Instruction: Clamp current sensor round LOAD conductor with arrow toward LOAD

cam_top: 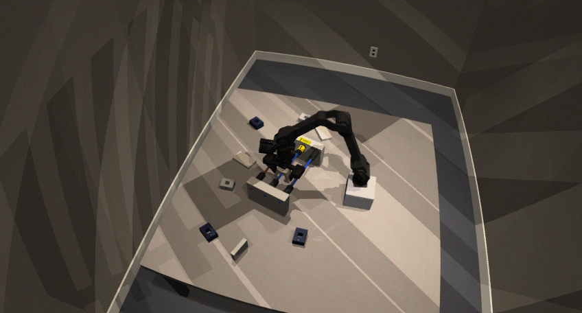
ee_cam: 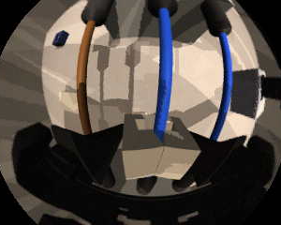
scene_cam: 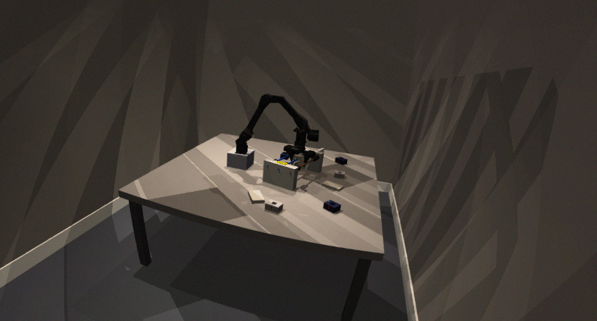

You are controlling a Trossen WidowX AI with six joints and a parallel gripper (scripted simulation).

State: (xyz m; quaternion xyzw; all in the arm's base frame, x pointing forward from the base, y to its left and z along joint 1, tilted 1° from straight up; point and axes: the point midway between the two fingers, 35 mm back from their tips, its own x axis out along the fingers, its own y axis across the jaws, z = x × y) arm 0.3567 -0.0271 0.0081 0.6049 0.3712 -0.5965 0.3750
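Observation:
In the wrist view three conductors run between two end blocks: a brown one [ee_cam: 84, 82], a middle blue one [ee_cam: 166, 56] and a right blue one [ee_cam: 227, 82]. The middle one carries a yellow collar [cam_top: 301, 148] below the yellow LOAD label [cam_top: 304, 140]. The grey split-core sensor [ee_cam: 159, 153] [scene_cam: 298, 155] sits round this middle conductor, its two halves meeting at a seam. My gripper [ee_cam: 151, 129] [cam_top: 281, 163] [scene_cam: 298, 158] is shut on the sensor from both sides. I cannot see the sensor's arrow.
The fixture's near end block [cam_top: 267, 195] [scene_cam: 279, 173] and far end block [cam_top: 317, 148] hold the conductors. The arm's base pedestal [cam_top: 359, 195] [scene_cam: 239, 158] stands to the side. Small dark blue blocks [cam_top: 256, 122] [cam_top: 208, 231] [cam_top: 300, 236], a grey block [cam_top: 226, 183] and flat pale plates [cam_top: 243, 158] [cam_top: 239, 248] lie scattered.

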